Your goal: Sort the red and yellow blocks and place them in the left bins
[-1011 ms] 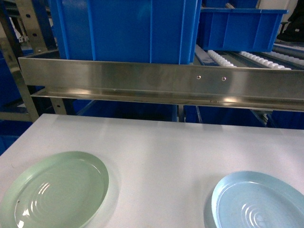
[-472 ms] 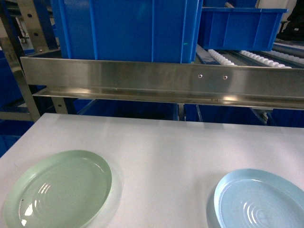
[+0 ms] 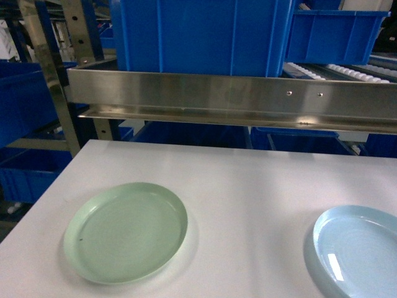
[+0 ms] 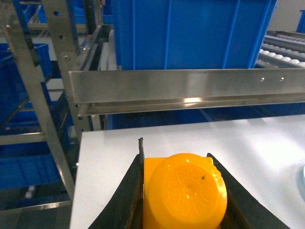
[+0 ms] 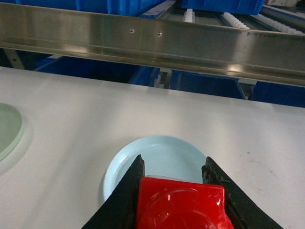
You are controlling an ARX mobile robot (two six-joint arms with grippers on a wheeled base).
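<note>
In the left wrist view my left gripper [image 4: 175,148] is shut on the orange-yellow block [image 4: 183,193], stud end facing the camera, above the white table's left part. In the right wrist view my right gripper [image 5: 174,158] is shut on the red block [image 5: 181,202], held over the near edge of a pale blue plate [image 5: 162,152]. A large blue bin [image 3: 198,37] stands on the rack behind a steel rail [image 3: 236,99]. More blue bins [image 3: 25,99] sit in the rack at the far left. Neither gripper shows in the head view.
A green glass plate [image 3: 127,230] lies on the white table [image 3: 248,180] at front left, and the blue plate [image 3: 360,248] at front right. Another blue crate [image 3: 335,37] sits on rollers at the upper right. A steel rack post [image 3: 59,93] stands past the table's left corner.
The head view has swung left: both plates, the rail and the big bin have shifted right in the picture. The rack's left post and the left-hand bins have come into view.
</note>
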